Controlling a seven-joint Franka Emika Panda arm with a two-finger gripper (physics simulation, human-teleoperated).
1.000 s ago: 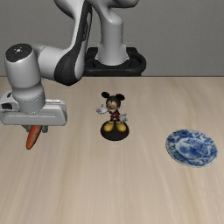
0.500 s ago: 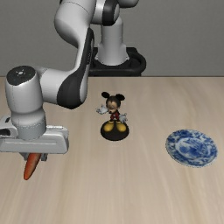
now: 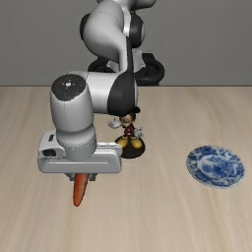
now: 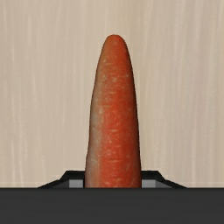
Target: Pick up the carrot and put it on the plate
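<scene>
An orange carrot (image 3: 78,194) hangs roughly level above the wooden table, held at its thick end by my gripper (image 3: 81,178), which is shut on it. In the wrist view the carrot (image 4: 115,114) stands out from between my fingers over the bare wood. The blue-and-white patterned plate (image 3: 216,164) lies on the table at the exterior view's right, well away from the carrot.
A Mickey Mouse figurine (image 3: 128,132) on a dark round base stands on the table behind my hand, between the carrot and the robot's base. The wooden table (image 3: 157,217) stretches open between my hand and the plate.
My arm has carried the carrot from the exterior view's left toward the middle, and somewhat forward, closer to the plate. The figurine and plate have stayed put.
</scene>
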